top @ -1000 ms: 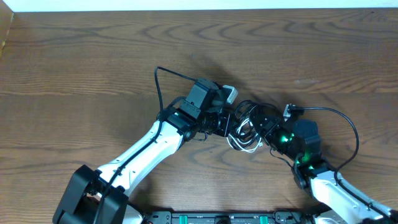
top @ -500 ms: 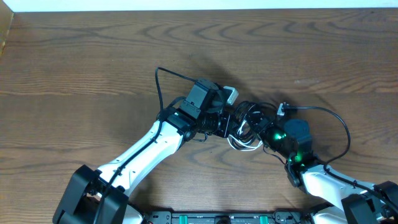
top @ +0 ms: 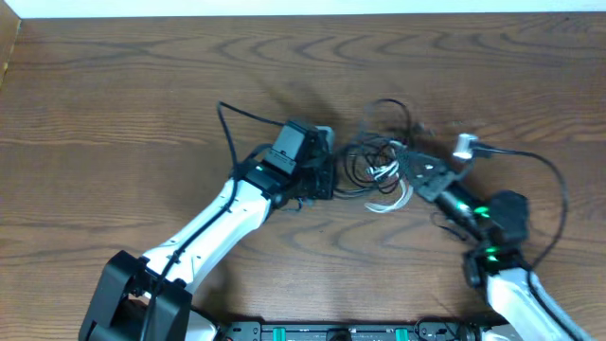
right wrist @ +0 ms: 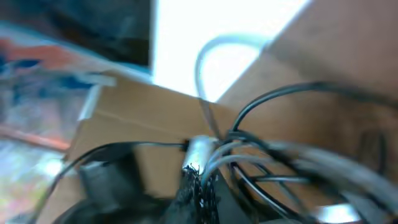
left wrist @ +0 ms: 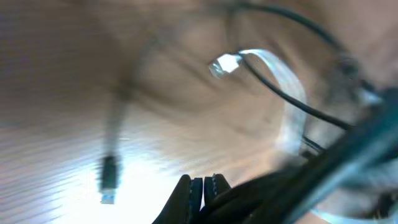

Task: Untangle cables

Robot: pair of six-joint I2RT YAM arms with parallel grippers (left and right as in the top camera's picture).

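Left end effector [top: 327, 178] closed, seemingly on the cables [top: 379, 166]; right end effector [top: 409, 163] clamped on their bundle. Draw apart quickly, the right one high over the counter [top: 114, 85], watching for tightening knots.

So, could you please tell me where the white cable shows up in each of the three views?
Overhead: white cable in the tangle at mid-table.
Left wrist: upper right, curving down from its plug.
Right wrist: blurred pale loop, upper centre.
Shared landmark: black cables crossing it, over the wooden table.
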